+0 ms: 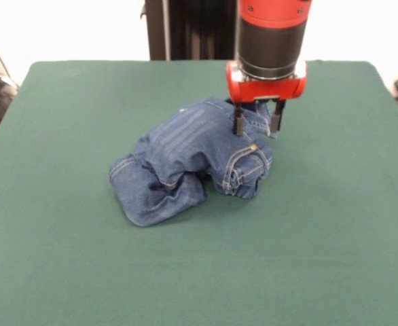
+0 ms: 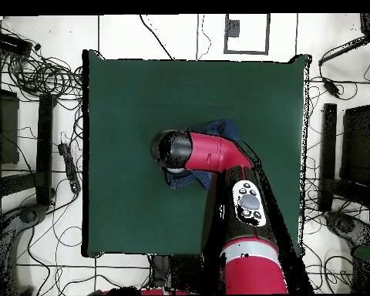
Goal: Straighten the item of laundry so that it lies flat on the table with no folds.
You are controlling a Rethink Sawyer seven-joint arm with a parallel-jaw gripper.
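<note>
The small blue denim jeans [image 1: 185, 159] lie crumpled in a folded heap near the middle of the dark green table [image 1: 63, 258]. Faded stripes and tan stitching show on the bunched fabric. My gripper [image 1: 257, 123] hangs from the red and black arm right over the heap's far right end. Its two dark fingers are spread apart and point down, both fingertips above the denim. Nothing is held. In the overhead view the arm covers most of the jeans [image 2: 219, 127], and the gripper is hidden under the wrist.
The green table [image 2: 126, 100] stretches wide on all sides of the heap. Cables and stands lie on the floor around the table [image 2: 42, 85]. The robot's pedestal stands at the table's far edge [image 1: 185, 30].
</note>
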